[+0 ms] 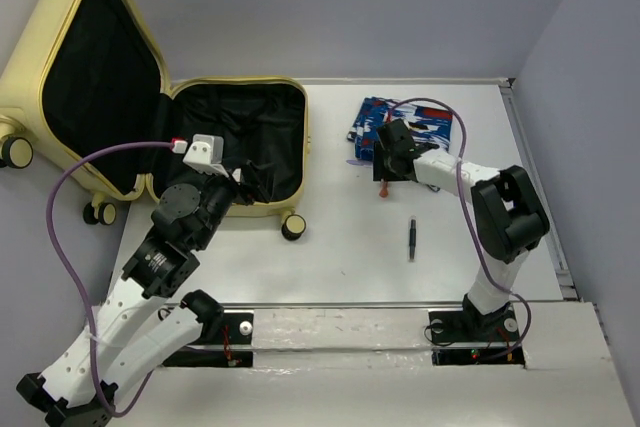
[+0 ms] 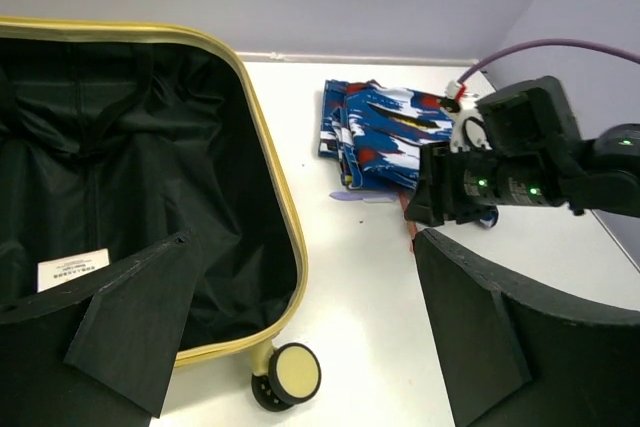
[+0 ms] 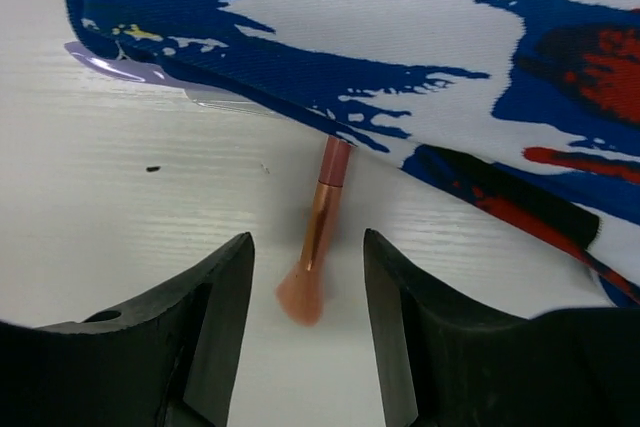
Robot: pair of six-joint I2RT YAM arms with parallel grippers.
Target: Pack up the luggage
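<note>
The luggage is a pale-yellow suitcase lying open at the left, its black lining showing and one wheel at its near corner. My left gripper is open and empty over the suitcase's near right edge, also shown in the left wrist view. My right gripper is half open and closing, low over the table at the near edge of a blue patterned packet. In the right wrist view its fingers straddle a pink makeup brush without touching it. The brush's handle runs under the packet.
A black pen lies on the white table near the right arm. A purple scrap lies by the packet's near corner. The suitcase lid leans up at the far left. Grey walls close the back and right sides.
</note>
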